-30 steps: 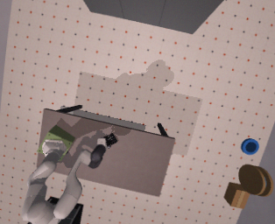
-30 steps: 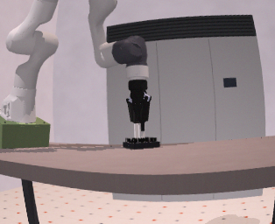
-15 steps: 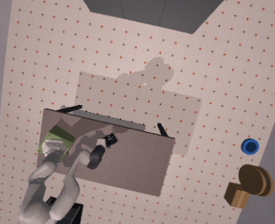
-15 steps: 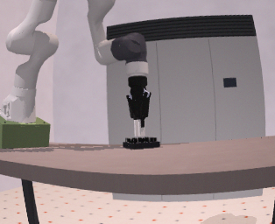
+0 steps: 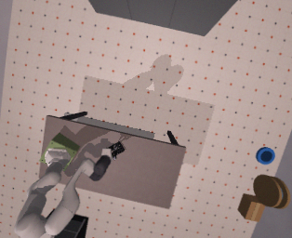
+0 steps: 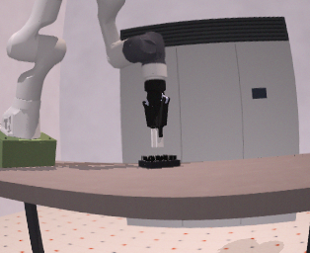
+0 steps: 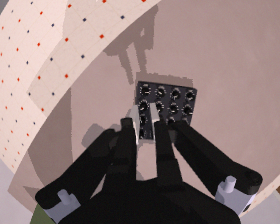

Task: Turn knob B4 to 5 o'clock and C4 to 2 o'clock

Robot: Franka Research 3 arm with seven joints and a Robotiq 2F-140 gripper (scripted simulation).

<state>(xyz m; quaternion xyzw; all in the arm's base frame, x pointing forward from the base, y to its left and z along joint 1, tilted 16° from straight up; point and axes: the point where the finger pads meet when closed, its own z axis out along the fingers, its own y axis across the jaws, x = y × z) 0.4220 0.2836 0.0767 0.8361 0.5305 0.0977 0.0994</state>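
The black knob box (image 6: 159,161) (image 7: 178,100) stands on its feet on the brown table (image 6: 208,185) (image 5: 140,178). In the wrist view several of its knobs show as small dark caps; their white lines and printed names are too small to read. My gripper (image 6: 156,141) (image 7: 144,112) (image 5: 118,147) hangs straight down a short way above the box's near-left part, clear of the knobs. Its fingers stand a narrow gap apart with nothing between them.
The arm's green base block (image 6: 18,152) (image 5: 57,146) sits at the table's left end. A grey cabinet (image 6: 233,91) stands behind the table. On the dotted floor to the right lie a blue ring (image 5: 266,155) and a brown wooden object (image 5: 263,197).
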